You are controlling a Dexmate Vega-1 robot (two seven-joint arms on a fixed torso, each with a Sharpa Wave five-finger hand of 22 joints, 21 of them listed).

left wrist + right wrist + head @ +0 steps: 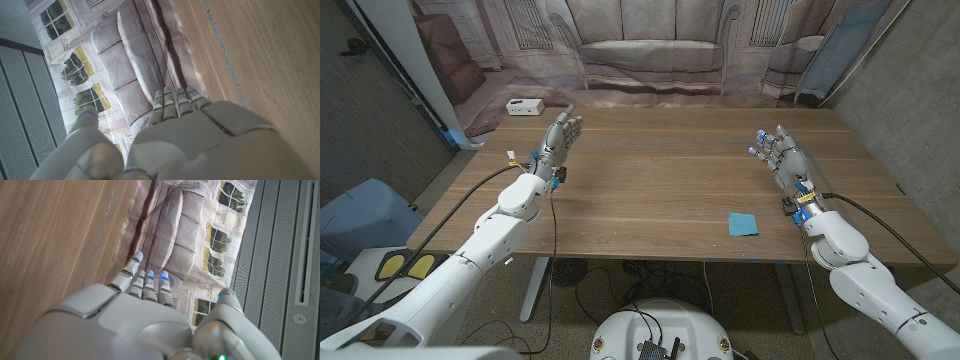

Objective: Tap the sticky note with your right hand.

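Sticky note: small square blue paper sticky note [743, 223] lying flat on the wooden table [660, 180], near its front edge.
Right hand: right hand [782, 155] beyond the note, apart from it, fingers spread, holding nothing.
Left hand: left hand [560, 135] well apart, fingers extended, released.
Far corner: small white box [524, 106].

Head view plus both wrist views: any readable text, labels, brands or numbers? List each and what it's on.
No text can be read in any view.
Sticky note: plain blue, no writing visible.
White box at the table's far left corner: dark marks on its side, too small to read.
Backdrop: a printed sofa and windows, no lettering.
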